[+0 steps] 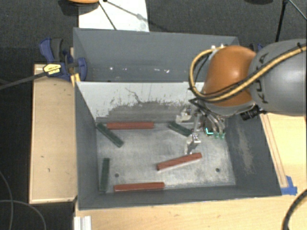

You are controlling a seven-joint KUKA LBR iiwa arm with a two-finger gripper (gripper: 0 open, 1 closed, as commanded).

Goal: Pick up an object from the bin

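A reddish-brown bar (178, 162) lies flat on the floor of a grey metal bin (153, 51), a little right of centre. It is tilted so that its right end sits higher in the view than its left. The tool (194, 147) hangs directly over that right end, very close to it or touching it; which of the two cannot be told. Whether the tool is open or closed cannot be told either, and nothing can be seen held in it.

Just behind the tilted bar, partly hidden by the tool, lies a short dark green bar (178, 128). Farther behind and to the left, near the back wall, a second reddish-brown bar (129, 125) lies level. A slanted dark green bar (109, 134) sits just beside that bar's left end. Well to the left of the tilted bar, a third dark green bar (104, 174) lies along the bin's left wall. In front and to the left, a third reddish-brown bar (139, 187) lies along the front wall.

The bin's floor is scuffed bare metal. Above the tool are the arm's rounded orange cover (228, 75), looped with yellow and black cables (196, 71), and the grey arm (283, 80). Light wooden boards flank the bin on its left, right and front.
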